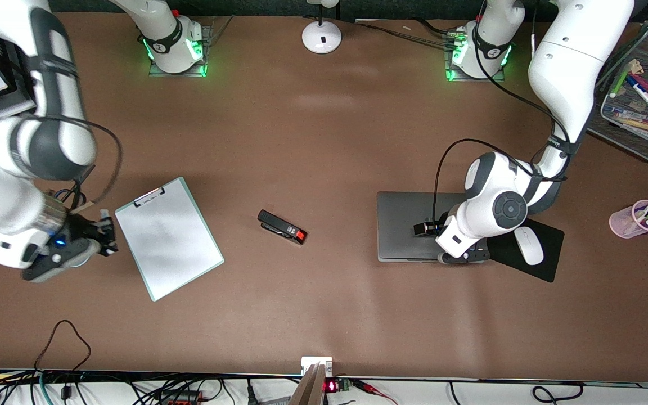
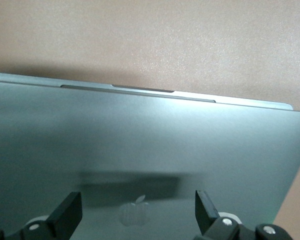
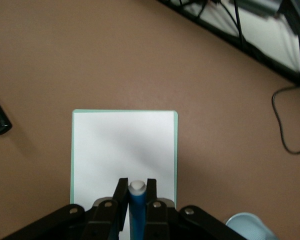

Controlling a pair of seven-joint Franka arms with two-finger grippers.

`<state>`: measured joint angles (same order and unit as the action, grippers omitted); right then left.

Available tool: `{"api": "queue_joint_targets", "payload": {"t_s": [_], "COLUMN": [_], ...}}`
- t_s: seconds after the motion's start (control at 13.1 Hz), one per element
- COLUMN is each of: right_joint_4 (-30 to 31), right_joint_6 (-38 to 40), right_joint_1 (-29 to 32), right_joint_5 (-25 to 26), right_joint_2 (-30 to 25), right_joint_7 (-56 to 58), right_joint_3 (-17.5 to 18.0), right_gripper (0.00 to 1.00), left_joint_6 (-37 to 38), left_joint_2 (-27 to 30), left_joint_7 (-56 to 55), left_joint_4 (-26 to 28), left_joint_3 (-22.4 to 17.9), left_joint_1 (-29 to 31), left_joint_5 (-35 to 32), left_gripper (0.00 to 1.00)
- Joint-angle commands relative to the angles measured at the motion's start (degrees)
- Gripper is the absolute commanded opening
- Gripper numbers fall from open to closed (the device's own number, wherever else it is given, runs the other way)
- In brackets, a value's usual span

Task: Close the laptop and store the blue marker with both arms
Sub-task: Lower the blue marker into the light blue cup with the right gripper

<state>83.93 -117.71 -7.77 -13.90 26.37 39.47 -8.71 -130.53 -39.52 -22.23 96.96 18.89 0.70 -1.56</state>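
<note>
The laptop (image 1: 408, 225) lies closed and flat on the table, toward the left arm's end. Its grey lid with the apple logo fills the left wrist view (image 2: 140, 140). My left gripper (image 1: 463, 256) is just over the middle of the lid. It is open and empty, with one finger on each side of the logo (image 2: 136, 212). My right gripper (image 1: 102, 233) is shut on the blue marker (image 3: 137, 210), whose whitish end sticks out between the fingers. It hovers beside the clipboard (image 1: 167, 236) at the right arm's end of the table.
A black stapler (image 1: 282, 226) lies between the clipboard and the laptop. A white mouse (image 1: 528, 245) sits on a black mouse pad (image 1: 549, 267) beside the laptop. A pink cup of markers (image 1: 636, 220) and a mesh tray (image 1: 633, 135) stand at the left arm's end. A pale blue round object (image 3: 250, 227) is near the right gripper.
</note>
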Motion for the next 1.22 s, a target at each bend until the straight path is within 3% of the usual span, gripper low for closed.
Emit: {"api": "queue_joint_targets", "payload": {"t_s": [0.0, 0.46, 0.76, 0.92, 1.14], "right_joint_4": [1.33, 1.32, 1.32, 1.32, 1.32], "right_joint_6": [0.03, 1.51, 12.84, 15.92, 17.51], "right_joint_1": [4.24, 13.91, 19.80, 22.52, 24.90], "right_joint_5": [-5.78, -21.25, -29.76, -35.21, -38.48], "right_joint_2": [-1.67, -1.67, -1.06, -0.27, 0.70], "right_joint_7": [13.56, 49.24, 68.15, 76.86, 84.26], "right_joint_3": [0.36, 0.27, 0.27, 0.36, 0.45], "right_gripper": [0.07, 0.06, 0.05, 0.05, 0.05], "left_joint_6": [-1.13, -0.34, 2.38, 3.70, 6.94], "left_joint_2": [-2.14, -1.18, 2.68, 5.23, 9.71], "left_joint_7": [-0.45, -0.36, -0.10, 0.08, 0.17], "left_joint_4": [-1.77, -3.27, -3.36, -3.36, -3.27], "left_joint_3": [-0.70, -1.84, -1.93, -2.10, -1.93], "left_joint_1": [-0.70, -0.53, 0.09, 0.53, 0.97], "left_joint_5": [-1.42, -1.77, -1.95, -1.95, -1.95], "left_gripper": [1.00, 1.00, 1.00, 1.00, 1.00]}}
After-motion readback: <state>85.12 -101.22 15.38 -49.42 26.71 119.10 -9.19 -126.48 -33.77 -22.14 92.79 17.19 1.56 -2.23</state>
